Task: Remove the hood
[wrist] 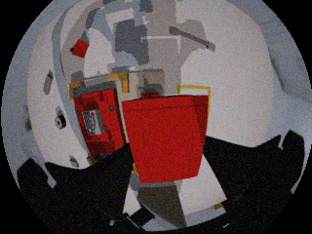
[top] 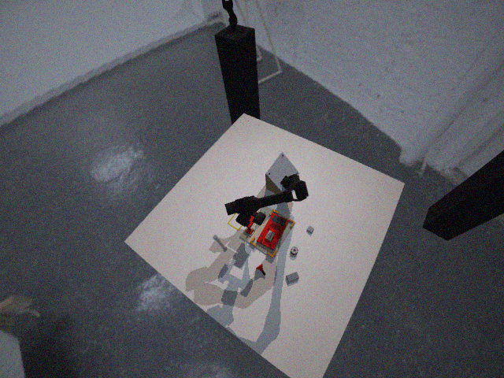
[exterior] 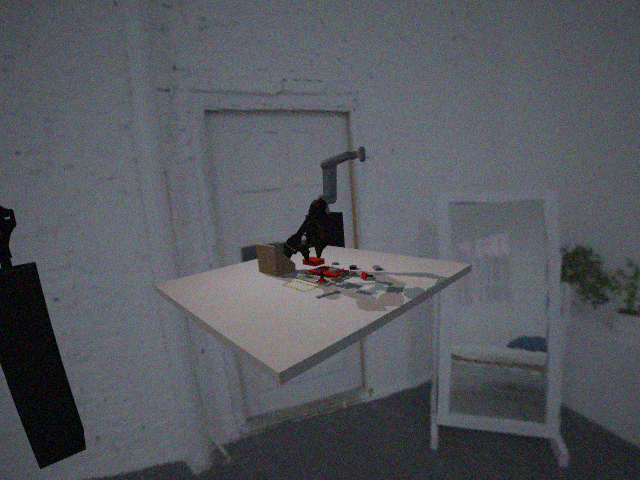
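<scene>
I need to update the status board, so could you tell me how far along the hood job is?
Done: the hood is off the car. In hand: the gripper is shut on it, above the table. Left: setting it inside the yellow outline, then opening and backing off.
</scene>
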`<state>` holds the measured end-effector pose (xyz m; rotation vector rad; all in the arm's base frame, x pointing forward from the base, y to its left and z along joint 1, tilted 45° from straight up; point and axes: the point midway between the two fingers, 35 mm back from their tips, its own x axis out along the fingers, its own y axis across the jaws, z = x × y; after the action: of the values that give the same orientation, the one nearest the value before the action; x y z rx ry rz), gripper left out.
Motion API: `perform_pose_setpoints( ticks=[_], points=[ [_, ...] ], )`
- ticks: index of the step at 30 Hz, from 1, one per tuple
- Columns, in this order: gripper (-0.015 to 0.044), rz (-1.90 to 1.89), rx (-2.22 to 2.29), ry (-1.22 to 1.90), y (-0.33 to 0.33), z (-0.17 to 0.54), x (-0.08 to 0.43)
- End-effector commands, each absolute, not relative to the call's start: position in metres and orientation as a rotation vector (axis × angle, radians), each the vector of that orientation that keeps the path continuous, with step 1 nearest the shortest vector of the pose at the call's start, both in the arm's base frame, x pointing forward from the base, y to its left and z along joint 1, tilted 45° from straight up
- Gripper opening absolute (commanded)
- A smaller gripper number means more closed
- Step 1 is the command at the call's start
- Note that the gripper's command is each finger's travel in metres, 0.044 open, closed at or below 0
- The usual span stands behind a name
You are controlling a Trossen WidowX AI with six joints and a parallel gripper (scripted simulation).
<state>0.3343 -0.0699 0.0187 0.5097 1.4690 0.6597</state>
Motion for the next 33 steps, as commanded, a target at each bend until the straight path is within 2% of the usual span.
perform_pose_setpoints(
  ticks=[1, 10, 33],
  points=[
    [0.0000, 0.662, 0.503, 1.467, -0.092, -0.001, 0.329],
    [0.0000, 0.684, 0.506, 1.462, -0.130, -0.040, 0.310],
    [0.0000, 0.684, 0.506, 1.461, -0.120, -0.053, 0.311]
  ],
)
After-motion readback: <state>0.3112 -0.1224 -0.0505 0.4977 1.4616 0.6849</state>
